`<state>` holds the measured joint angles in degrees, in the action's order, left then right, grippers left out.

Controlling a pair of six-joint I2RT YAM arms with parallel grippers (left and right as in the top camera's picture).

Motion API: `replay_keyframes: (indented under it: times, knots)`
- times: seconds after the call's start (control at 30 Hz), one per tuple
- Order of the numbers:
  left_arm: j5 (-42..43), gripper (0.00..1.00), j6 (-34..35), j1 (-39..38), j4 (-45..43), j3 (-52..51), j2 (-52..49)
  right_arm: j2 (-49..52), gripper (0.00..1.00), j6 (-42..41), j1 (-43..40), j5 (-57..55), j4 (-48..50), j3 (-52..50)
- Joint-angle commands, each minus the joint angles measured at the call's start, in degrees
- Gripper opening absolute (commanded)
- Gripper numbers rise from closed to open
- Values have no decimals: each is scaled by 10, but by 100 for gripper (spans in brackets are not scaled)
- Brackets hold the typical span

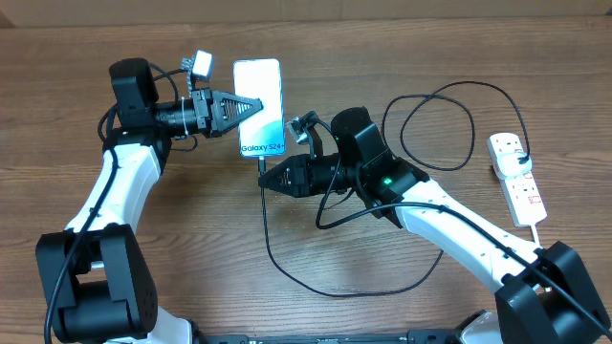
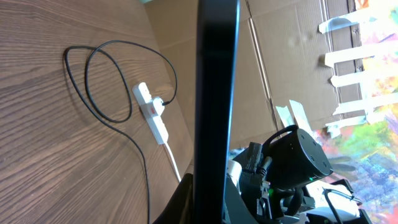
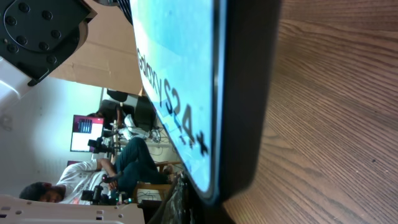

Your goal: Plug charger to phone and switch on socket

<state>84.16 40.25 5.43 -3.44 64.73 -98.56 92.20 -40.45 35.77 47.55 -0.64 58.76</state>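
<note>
The phone, screen lit with "Galaxy S24+" at its near end, is held tilted above the table. My left gripper is shut on its left edge. The left wrist view shows the phone's dark edge between the fingers. My right gripper is shut on the charger's connector, right at the phone's bottom end. The phone fills the right wrist view, and the connector tip is hidden there. The charger cable loops across the table to the socket, also in the left wrist view.
The cable makes a large loop at the back right, left of the socket. The socket's white cord runs toward the front right, close to my right arm. A cardboard wall stands behind the table.
</note>
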Motion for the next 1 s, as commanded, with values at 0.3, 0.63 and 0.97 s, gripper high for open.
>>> replay_keyframes:
  times: [0.3,0.63,0.97]
  knots:
    - [10,4,-34,-2,-3,3,4,-4,4,2,2,-3,-7,9]
    - [10,4,-52,-2,-3,3,4,-4,4,2,2,1,-12,9]
    - [19,4,-56,-2,-2,3,4,-4,4,17,2,1,-21,9]
